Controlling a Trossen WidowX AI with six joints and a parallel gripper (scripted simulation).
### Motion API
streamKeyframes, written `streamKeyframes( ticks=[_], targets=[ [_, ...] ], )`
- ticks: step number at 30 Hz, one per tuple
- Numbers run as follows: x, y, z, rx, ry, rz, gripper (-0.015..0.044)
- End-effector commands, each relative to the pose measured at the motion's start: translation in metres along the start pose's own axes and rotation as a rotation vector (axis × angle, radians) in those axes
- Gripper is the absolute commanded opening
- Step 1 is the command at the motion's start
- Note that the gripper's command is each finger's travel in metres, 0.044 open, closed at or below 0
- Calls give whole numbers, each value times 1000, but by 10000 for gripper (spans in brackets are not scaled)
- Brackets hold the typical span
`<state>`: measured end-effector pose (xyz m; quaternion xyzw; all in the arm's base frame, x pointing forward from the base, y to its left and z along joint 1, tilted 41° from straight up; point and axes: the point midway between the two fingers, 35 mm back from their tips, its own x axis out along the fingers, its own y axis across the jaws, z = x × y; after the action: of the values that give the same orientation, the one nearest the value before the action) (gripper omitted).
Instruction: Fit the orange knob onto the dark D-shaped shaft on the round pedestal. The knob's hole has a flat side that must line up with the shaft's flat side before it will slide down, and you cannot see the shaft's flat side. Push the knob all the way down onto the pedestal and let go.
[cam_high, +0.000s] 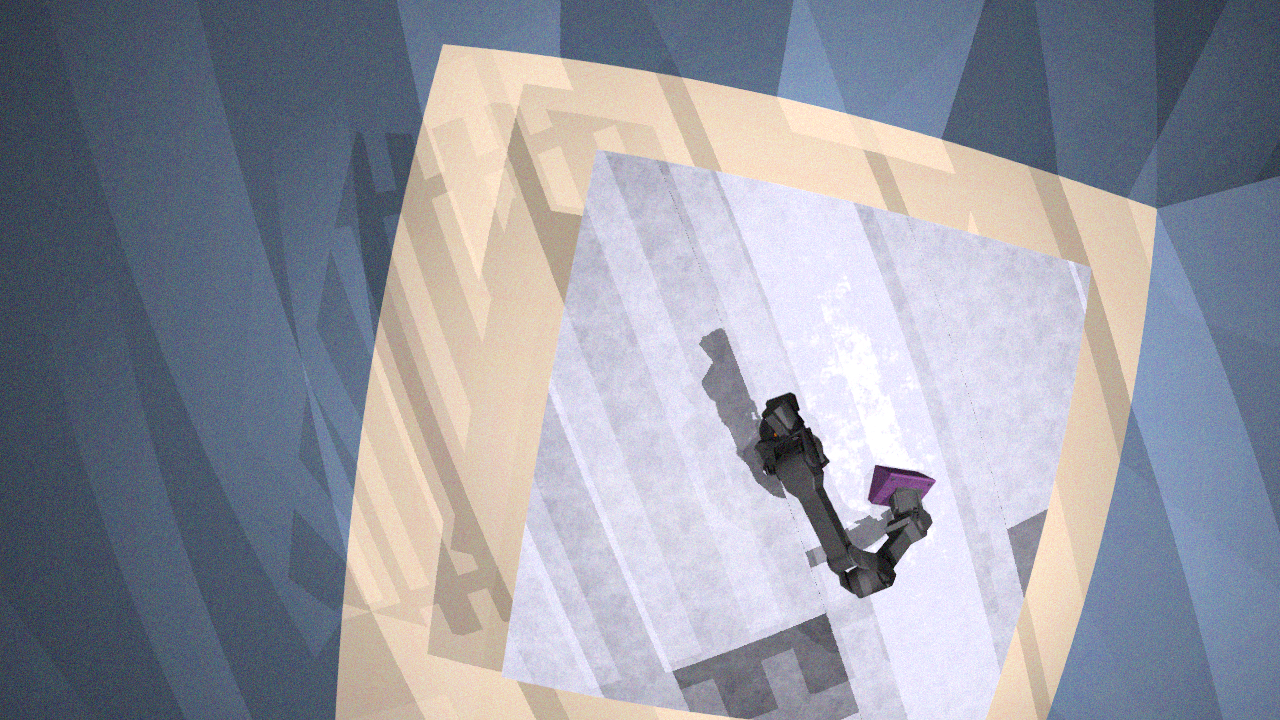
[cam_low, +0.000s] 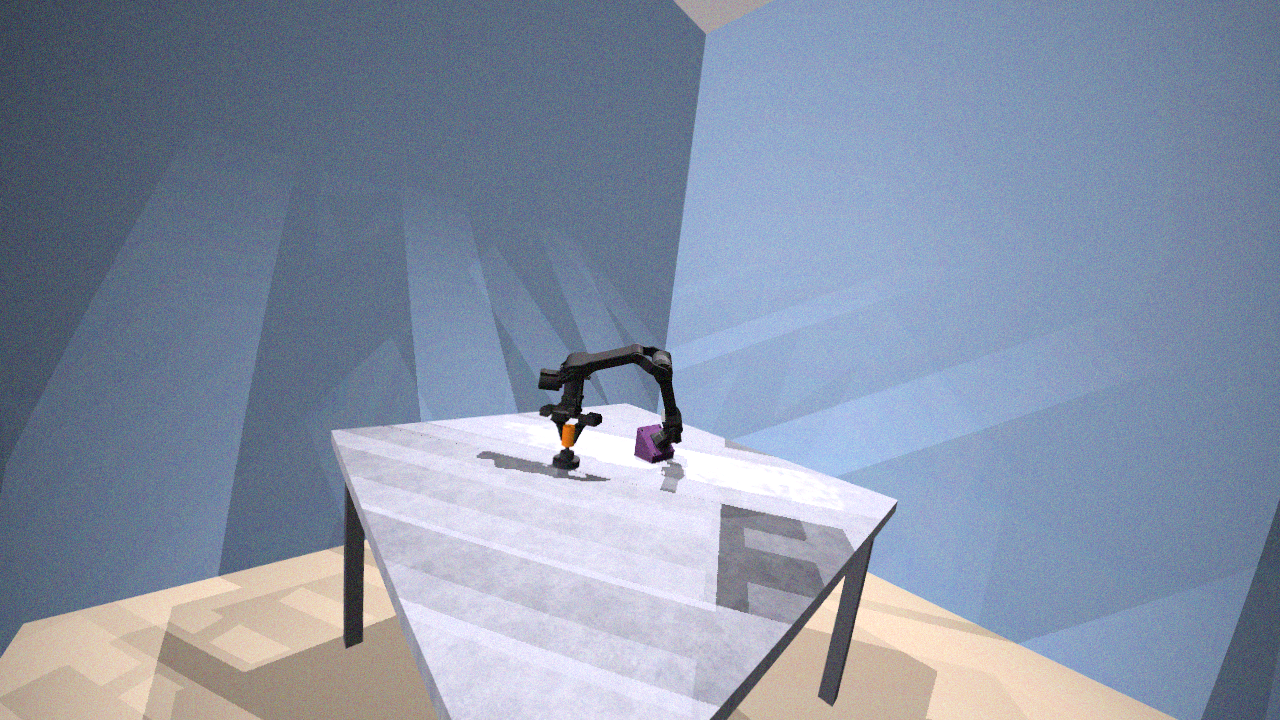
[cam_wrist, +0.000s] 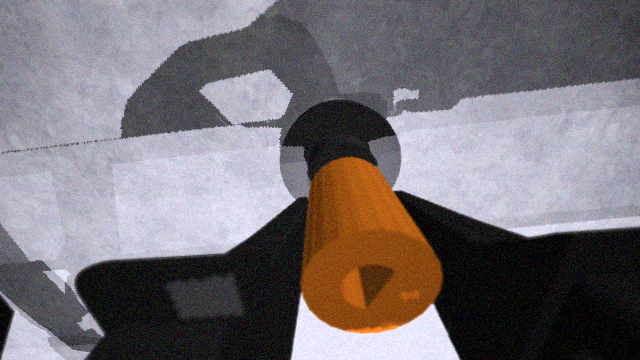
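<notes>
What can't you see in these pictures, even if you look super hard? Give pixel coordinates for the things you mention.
- The shaft's flat side: in the wrist view, the orange knob (cam_low: 568, 436) (cam_wrist: 350, 210) blocks it.
- The knob's underside: it faces away in the wrist view.
- The knob's hole: too small in the exterior view.
- Most of the round pedestal (cam_low: 565, 462) (cam_wrist: 340, 117) in the top view: the arm (cam_high: 819, 510) (cam_low: 617, 358) covers it.

Pedestal and wedge-like block on one table
We see the round black pedestal (cam_low: 565, 461) (cam_wrist: 340, 120) standing on the grey stone-patterned table (cam_high: 644, 268) (cam_low: 554, 573) (cam_wrist: 190, 200); in the exterior view, the purple slant-faced block (cam_high: 897, 485) (cam_low: 651, 443) sits right of it, well apart, just beside the jointed black arm's base.
</notes>
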<state>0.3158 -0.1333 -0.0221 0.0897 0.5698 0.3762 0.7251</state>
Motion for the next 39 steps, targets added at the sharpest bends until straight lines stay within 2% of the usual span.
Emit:
streamKeyframes(
  ticks=[1,32,39],
  targets=[
    [1,0,0,-29,-1,-1,0],
    [-2,0,1,-29,-1,-2,0],
    [-1,-1,0,-228,0,-2,0]
  ],
)
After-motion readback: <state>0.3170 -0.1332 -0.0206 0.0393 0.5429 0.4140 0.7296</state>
